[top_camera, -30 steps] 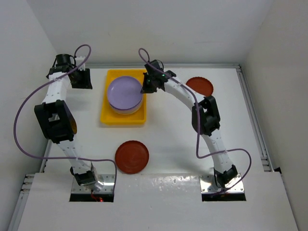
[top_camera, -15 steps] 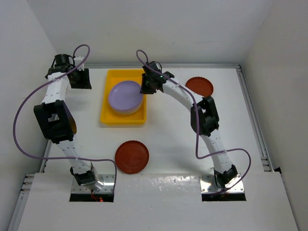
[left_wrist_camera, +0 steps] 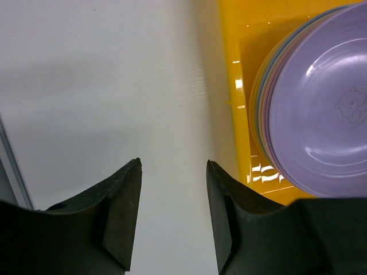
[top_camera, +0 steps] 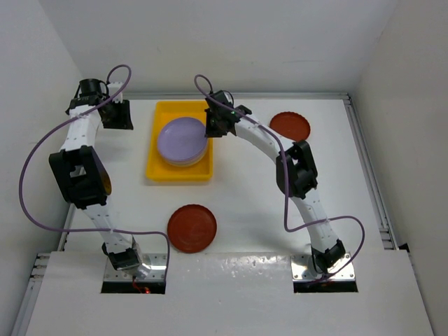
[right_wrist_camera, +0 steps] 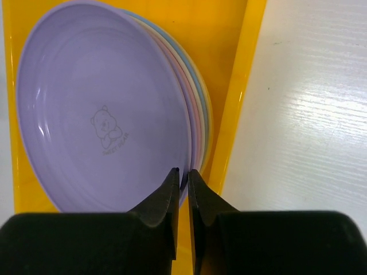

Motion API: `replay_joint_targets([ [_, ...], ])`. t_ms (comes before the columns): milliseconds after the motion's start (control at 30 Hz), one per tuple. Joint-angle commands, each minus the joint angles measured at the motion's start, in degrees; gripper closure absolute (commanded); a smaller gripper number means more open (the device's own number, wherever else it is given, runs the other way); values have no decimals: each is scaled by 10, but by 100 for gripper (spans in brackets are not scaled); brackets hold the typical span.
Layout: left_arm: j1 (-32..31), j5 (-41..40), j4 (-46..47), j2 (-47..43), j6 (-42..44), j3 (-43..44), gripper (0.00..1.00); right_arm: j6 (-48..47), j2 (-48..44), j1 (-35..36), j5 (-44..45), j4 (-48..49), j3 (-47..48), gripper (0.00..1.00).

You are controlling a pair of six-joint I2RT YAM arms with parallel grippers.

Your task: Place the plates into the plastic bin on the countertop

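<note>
Tabletop: We are looking down on a white tabletop (top_camera: 252, 203) with a thin raised edge, closed in by plain white walls (top_camera: 231, 42).
Nearest plate: A dark red plate (top_camera: 192, 227) is lying flat close to the arm bases (top_camera: 133, 262), roughly between the two of them and well apart from everything else.
Bin: The yellow plastic bin (top_camera: 178, 175) is sitting farther back, left of the middle.
Stack: Inside the bin we are seeing a stack of plates (right_wrist_camera: 198, 114) lying flat, with a lavender plate (top_camera: 182, 138) on top. Blue, cream and pink edges are showing beneath it, and a faint bear print (right_wrist_camera: 109, 129) is marking its middle.
Right fingers: The right gripper (right_wrist_camera: 182, 172) is hovering at the stack's right rim, beside the bin's right wall. Its fingers are standing almost together, leaving only a narrow slit. The tips are sitting right at the lavender plate's edge, and we cannot tell whether they are pinching it.
Left fingers: The left gripper (left_wrist_camera: 173, 165) is hanging over bare tabletop just left of the bin. Its fingers are standing partway apart and holding nothing.
Far plate: A second dark red plate (top_camera: 290, 125) is lying flat at the back right, near the far edge.
</note>
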Motion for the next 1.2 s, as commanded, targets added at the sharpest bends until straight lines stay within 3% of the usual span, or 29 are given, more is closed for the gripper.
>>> replay_joint_targets([
  [0,7,7,11,-46,8,-4,49,4,14,9,-4,22,6,90],
  [333,7,8,11,-57,14,-9,49,3,11,10,4,13,0,88],
  [467,7,41,11,-68,19,-9,49,-17,-18,8,14,13,-5,70],
  [567,-10,86,-10,-85,53,2,44,-46,-53,2,-10,16,-8,43],
  [600,-20,93,-31,-85,68,2,42,-52,-85,2,-22,15,-8,30],
  [700,-69,126,-108,-85,150,22,38,-79,-156,-5,-12,-3,-48,19],
  [800,-113,166,-191,-90,255,17,35,-97,-243,-15,20,-7,-128,17],
  [867,-134,173,-254,-111,292,-19,35,-118,-293,-14,47,-9,-162,17],
  [900,-158,173,-266,-122,318,-34,35,-124,-309,-13,59,-8,-222,17],
  [1000,-221,122,-280,-188,325,-118,35,-125,-387,-23,90,3,-328,17],
  [1167,-340,0,-148,-324,257,-342,32,-104,-509,-26,64,88,-498,17],
])
